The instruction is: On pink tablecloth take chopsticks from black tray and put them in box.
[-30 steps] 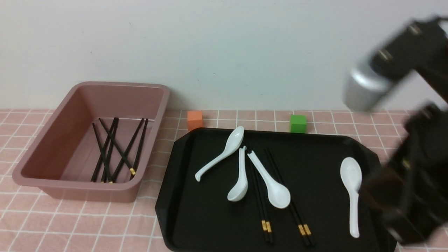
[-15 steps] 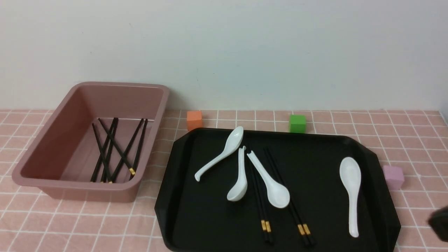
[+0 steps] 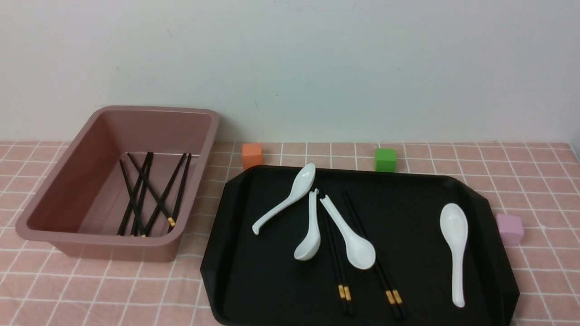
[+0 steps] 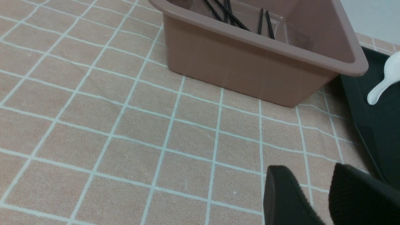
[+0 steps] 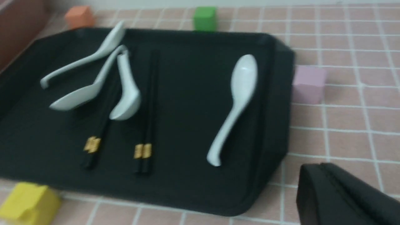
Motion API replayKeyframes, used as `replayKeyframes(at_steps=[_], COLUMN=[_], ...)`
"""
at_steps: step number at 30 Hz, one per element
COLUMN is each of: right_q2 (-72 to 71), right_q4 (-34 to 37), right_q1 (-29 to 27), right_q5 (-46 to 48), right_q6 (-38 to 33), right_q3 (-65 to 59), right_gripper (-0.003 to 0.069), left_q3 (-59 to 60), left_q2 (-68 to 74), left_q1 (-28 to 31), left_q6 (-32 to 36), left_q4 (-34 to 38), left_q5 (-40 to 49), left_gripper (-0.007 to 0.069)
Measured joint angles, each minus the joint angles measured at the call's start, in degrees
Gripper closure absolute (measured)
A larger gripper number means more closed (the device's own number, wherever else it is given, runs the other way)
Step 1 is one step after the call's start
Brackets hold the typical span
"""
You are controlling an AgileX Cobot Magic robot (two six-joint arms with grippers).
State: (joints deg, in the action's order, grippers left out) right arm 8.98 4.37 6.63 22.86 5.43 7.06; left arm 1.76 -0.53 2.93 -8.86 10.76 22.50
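Black chopsticks [image 5: 147, 125] on tray [image 5: 187, 184], apart from right claw [image 5: 312, 165].

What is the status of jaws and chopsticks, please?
Left jaws open, right jaws shut. Two chopstick pairs in tray; white spoon lies across one.

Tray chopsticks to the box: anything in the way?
Partly. A white spoon lies across the chopsticks in the black tray, covering their middle; the gold-banded ends are free. Toward the box, two more spoons lie low in the tray, then both rims. Nothing tall visible between.
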Motion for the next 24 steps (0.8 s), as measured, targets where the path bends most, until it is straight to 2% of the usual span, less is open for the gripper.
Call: replayKeyframes(at_steps=[5,24], right_q2=[-8.7,-9.5], right_q4=[-0.8,-3.0], right_q1=[-1.4,-1.3], right_q5=[-1.6,-1.0], right_q6=[0.0,-4.0], right_q3=[-8.0,-8.0], right_gripper=[0.0662,0.0675], left_q3=[0.0,0.0], left_q2=[0.0,-0.1], left_q1=[0.0,0.0], left_q6=[0.0,0.0], left_q4=[0.0,0.0], left_q5=[0.0,0.0], left_gripper=[0.0386,0.0386])
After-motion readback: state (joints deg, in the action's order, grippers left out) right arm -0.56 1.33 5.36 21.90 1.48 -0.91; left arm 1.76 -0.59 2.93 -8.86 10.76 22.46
